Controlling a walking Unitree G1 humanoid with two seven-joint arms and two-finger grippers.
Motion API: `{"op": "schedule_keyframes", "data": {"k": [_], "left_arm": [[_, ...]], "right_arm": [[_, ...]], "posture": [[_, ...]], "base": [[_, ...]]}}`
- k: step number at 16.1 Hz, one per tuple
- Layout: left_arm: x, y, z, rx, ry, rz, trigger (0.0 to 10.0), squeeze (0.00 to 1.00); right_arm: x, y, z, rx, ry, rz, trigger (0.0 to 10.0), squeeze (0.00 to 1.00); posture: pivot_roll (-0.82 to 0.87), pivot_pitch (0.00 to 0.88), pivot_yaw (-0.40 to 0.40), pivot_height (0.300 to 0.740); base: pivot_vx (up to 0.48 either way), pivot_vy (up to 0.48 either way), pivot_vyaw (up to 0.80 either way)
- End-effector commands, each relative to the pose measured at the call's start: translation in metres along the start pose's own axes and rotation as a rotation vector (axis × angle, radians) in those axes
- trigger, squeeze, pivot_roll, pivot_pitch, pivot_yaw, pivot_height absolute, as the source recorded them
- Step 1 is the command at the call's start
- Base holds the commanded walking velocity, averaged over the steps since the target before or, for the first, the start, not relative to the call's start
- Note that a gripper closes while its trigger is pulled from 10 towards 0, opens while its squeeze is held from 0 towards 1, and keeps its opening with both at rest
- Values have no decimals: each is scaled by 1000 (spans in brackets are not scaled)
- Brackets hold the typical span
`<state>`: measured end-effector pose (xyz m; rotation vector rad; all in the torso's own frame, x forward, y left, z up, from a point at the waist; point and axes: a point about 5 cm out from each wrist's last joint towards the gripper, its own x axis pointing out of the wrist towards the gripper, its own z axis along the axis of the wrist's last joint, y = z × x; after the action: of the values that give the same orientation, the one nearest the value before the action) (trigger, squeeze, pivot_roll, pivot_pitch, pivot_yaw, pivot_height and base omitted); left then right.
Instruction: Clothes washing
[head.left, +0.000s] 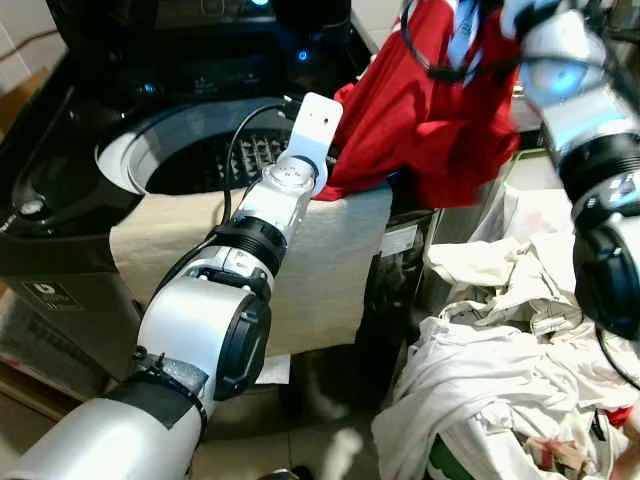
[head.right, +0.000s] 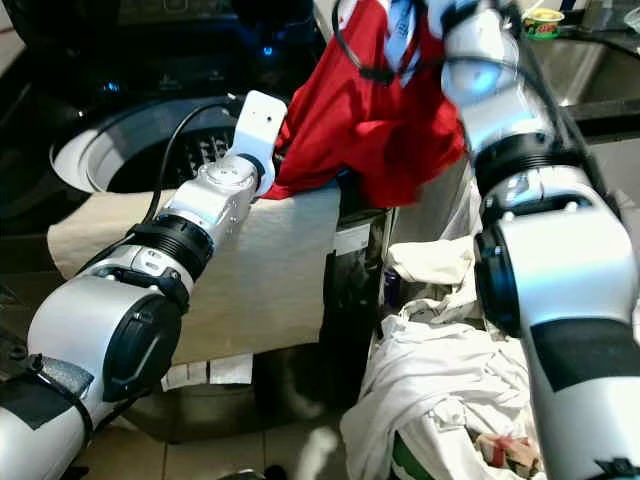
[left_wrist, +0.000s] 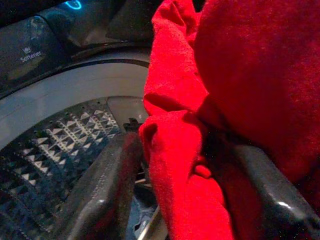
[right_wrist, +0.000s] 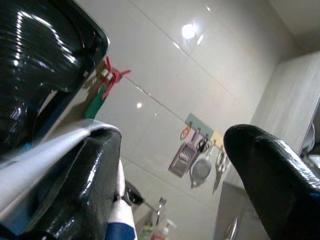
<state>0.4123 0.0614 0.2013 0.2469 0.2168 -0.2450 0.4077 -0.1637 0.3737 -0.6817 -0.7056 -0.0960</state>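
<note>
The red garment (head.left: 430, 120) hangs over the right edge of the top-loading washing machine (head.left: 60, 180), its lower fold resting on the rim beside the open drum (head.left: 215, 160), so the loading looks only part done; the cloth is at the mouth but not yet inside, and little can be made out in the drum in the head views. The left gripper (left_wrist: 175, 195) reaches across the pale towel (head.left: 330, 260) draped over the machine's front, and in its wrist view its two black fingers stand either side of a red fold with the cloth between them; whether they truly pinch it is hard to tell from this close and dark view, though it looks held. The right gripper (right_wrist: 170, 170) is raised high above the garment with its fingers set wide apart, a white and blue strip of fabric lying against one finger. A large heap of white laundry (head.left: 490, 380) waits on the floor to the right, so most of the work remains; the garment's bulk still lies outside the rim and would have to be lifted over it.
</note>
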Motion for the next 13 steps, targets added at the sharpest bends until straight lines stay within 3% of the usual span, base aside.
{"op": "schedule_keyframes", "data": {"k": [1, 4, 7, 8, 9, 11, 13], "left_arm": [[-4, -1, -61, -18, 224, 2, 10000, 1000], [-2, 17, -44, -49, 144, 85, 10000, 1000], [-2, 34, -18, -71, 47, 153, 10000, 1000], [-3, 48, -11, -63, 28, 200, 10000, 561], [-4, 52, -10, -72, 21, 217, 10000, 0], [-7, 68, 2, -94, -43, 270, 10000, 0], [-15, 97, 25, -146, -161, 351, 10000, 0]], "right_arm": [[5, -9, 5, -29, -13, -32, 10000, 0], [8, -12, 9, -88, -30, -41, 10000, 0], [9, -20, 9, -87, -18, -63, 10000, 0], [6, -19, 3, -63, 5, -61, 10000, 0], [6, -19, 2, -37, 17, -63, 10000, 0], [2, -11, -5, 217, 71, -45, 10000, 0], [-7, 3, -6, 327, -4, -18, 10000, 0]], "posture": [[0, 0, 59, 740], [0, 0, 57, 740], [3, 0, 56, 740], [2, 0, 57, 740], [1, 0, 57, 740], [2, 0, 57, 740], [-5, 0, 62, 740]], "base": [[0, 0, 0], [0, 0, 0], [0, 0, 0], [0, 0, 0], [0, 0, 0], [0, 0, 0], [0, 0, 0]]}}
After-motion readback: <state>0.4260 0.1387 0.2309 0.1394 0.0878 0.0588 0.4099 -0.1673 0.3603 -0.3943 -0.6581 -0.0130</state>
